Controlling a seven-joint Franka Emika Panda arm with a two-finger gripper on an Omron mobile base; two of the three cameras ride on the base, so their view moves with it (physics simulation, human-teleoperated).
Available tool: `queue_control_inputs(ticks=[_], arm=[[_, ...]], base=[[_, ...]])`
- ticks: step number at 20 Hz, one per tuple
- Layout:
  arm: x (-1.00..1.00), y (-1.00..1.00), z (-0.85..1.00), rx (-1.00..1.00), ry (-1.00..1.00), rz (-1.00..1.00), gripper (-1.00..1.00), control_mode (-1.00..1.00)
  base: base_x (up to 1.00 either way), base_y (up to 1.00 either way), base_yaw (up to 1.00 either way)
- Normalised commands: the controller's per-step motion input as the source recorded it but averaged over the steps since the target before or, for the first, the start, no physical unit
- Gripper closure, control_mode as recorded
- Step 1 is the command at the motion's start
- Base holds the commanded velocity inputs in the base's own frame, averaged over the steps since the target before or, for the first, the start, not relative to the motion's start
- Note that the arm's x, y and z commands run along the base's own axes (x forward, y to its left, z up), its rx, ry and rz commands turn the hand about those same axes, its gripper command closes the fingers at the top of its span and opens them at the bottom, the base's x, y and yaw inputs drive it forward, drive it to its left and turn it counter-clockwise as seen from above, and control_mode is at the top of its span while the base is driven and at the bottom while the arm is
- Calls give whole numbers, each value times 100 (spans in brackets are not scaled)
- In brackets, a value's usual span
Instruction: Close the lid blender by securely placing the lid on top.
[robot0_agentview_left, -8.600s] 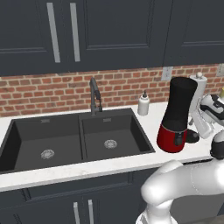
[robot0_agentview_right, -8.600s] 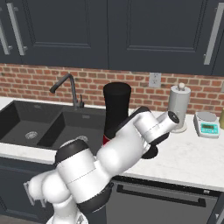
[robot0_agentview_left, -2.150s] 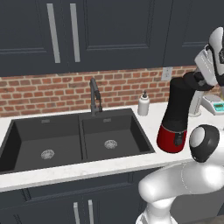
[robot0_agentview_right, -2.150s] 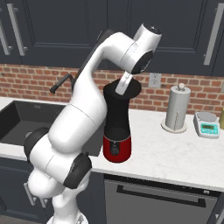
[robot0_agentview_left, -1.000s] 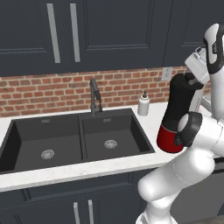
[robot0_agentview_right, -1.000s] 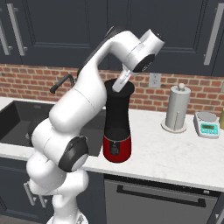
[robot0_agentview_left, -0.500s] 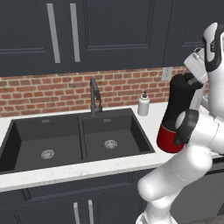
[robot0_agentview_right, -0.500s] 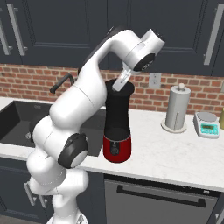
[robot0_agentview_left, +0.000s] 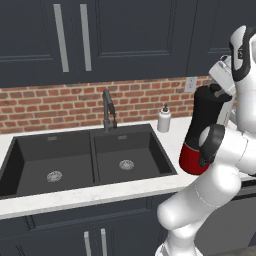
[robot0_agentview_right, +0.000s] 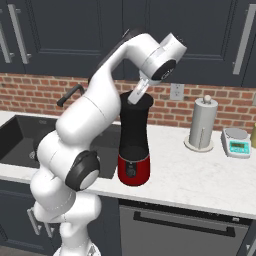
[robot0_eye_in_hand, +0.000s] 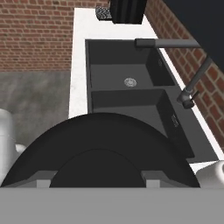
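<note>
The blender (robot0_agentview_right: 134, 131) stands on the white counter right of the sink, a tall black jar (robot0_agentview_left: 204, 120) on a glossy red base (robot0_agentview_left: 191, 159). The flat black lid (robot0_agentview_right: 142, 98) lies tilted at the jar's mouth. My gripper (robot0_agentview_right: 133, 99) points down onto it from above. In the hand view the lid's round black top (robot0_eye_in_hand: 103, 140) sits close below, and the fingertips (robot0_eye_in_hand: 43, 178) stand on either side of its low central knob (robot0_eye_in_hand: 100, 168). The gripper (robot0_eye_in_hand: 98, 180) looks shut on the lid. The seam between lid and jar rim is hidden by the hand.
A double black sink (robot0_agentview_left: 75, 160) with a dark faucet (robot0_agentview_left: 107, 107) lies left of the blender. A white soap bottle (robot0_agentview_left: 164, 120) stands behind it by the brick wall. A paper towel roll (robot0_agentview_right: 202, 122) and a small scale (robot0_agentview_right: 236, 141) stand to the right. Dark cabinets hang overhead.
Since 8.6 s ago the arm has swung up from the right counter to above the jar. Over the last second the hand has sunk slightly onto the jar's top.
</note>
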Motion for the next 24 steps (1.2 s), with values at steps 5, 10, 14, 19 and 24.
queue_control_inputs(ticks=[5, 10, 14, 19, 24], arm=[[6, 9, -4, 0, 0, 0, 100, -100], [0, 10, 0, 0, 0, 0, 100, -100], [-1, 12, 0, 0, 0, 0, 100, -100], [-1, 14, -10, 0, 0, 0, 100, -100], [0, 4, -37, 0, 0, 0, -100, -100]], base=[[0, 0, 0], [0, 0, 0], [0, 0, 0], [0, 0, 0], [0, 0, 0]])
